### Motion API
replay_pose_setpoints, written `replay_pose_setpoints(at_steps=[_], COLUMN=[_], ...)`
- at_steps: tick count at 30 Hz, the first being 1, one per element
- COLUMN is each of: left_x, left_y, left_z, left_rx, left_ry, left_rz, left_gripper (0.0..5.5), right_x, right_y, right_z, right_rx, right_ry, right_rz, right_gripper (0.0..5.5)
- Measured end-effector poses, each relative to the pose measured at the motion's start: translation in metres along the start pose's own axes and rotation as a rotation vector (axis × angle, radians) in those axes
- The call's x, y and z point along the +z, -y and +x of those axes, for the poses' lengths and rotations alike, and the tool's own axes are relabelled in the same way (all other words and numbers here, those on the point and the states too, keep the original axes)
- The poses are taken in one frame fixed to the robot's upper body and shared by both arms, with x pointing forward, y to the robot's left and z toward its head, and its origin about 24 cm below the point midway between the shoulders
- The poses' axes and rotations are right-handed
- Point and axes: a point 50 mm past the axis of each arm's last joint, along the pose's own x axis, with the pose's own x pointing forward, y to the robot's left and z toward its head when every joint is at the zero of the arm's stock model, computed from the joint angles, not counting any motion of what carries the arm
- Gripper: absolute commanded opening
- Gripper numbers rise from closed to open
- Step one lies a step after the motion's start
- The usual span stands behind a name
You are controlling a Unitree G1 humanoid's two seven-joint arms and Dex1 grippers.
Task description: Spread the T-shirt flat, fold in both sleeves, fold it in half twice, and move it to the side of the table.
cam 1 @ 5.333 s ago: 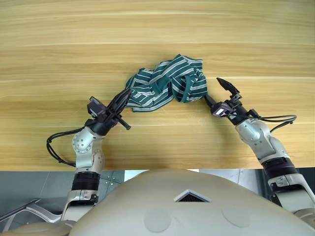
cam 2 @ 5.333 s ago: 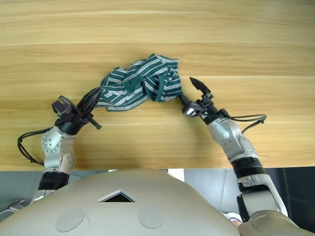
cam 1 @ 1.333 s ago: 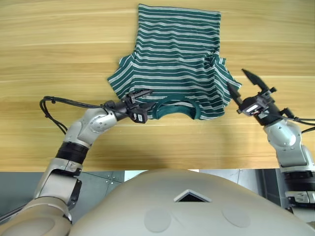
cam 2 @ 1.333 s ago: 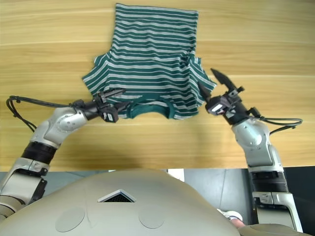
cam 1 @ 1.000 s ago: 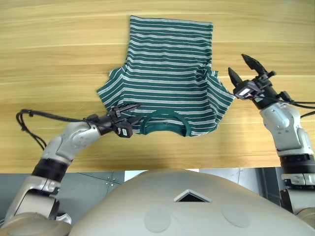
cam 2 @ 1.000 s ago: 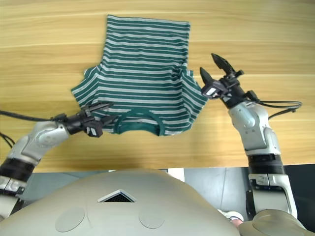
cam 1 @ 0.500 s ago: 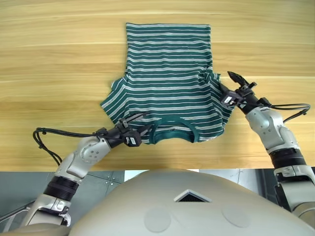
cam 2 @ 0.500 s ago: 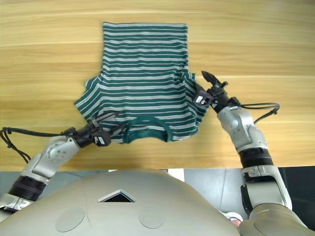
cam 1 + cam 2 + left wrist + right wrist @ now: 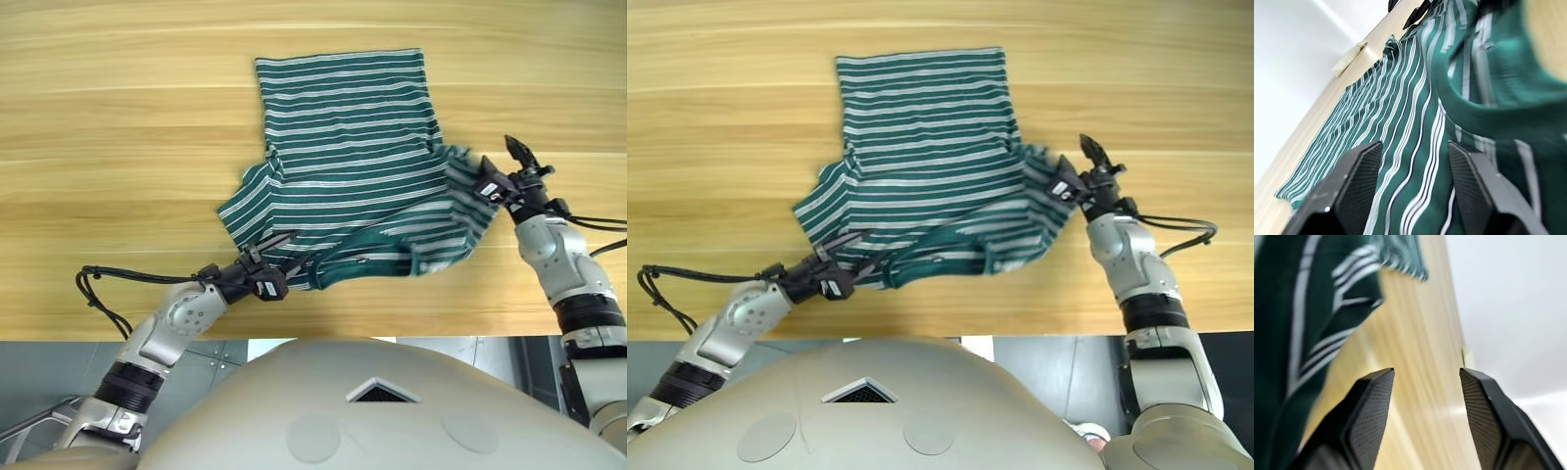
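Shirt (image 9: 348,147) sits mid-table (image 9: 118,117), collar toward me. In the last half second the collar edge skews and the right sleeve drags outward. Left gripper (image 9: 304,246) by the near shoulder and right gripper (image 9: 493,162) at the sleeve both have fingers apart. I judge it's not flat yet.

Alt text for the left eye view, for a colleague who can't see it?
A green striped T-shirt lies on a wooden table, hem far, collar near the robot and rumpled. The left gripper is at its near left edge, the right gripper at its right sleeve, both open.
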Motion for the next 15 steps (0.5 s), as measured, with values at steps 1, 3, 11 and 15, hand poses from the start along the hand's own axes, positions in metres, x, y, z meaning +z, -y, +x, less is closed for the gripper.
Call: replay_pose_setpoints(at_steps=[1, 3, 11, 15], left_x=[0.001, 0.001, 0.018, 0.039], left_y=[-0.001, -0.005, -0.038, -0.087], left_z=[0.002, 0.003, -0.009, -0.039], left_rx=[0.010, 0.046, 0.211, 0.456], left_ry=[0.006, 0.012, 0.110, 0.188], left_rz=[-0.003, -0.002, 0.028, 0.101], left_gripper=[2.50, 2.50, 2.50, 2.50], right_x=[0.016, 0.048, 0.094, 0.085], right_y=[0.016, 0.055, 0.082, 0.056], right_z=[0.005, 0.009, 0.008, 0.021], right_rx=[-0.110, -0.325, -0.342, -0.232], right_ry=[0.079, 0.237, 0.441, 0.367], right_rz=[0.076, 0.229, 0.402, 0.327], right_gripper=[2.46, 2.46, 2.46, 2.46])
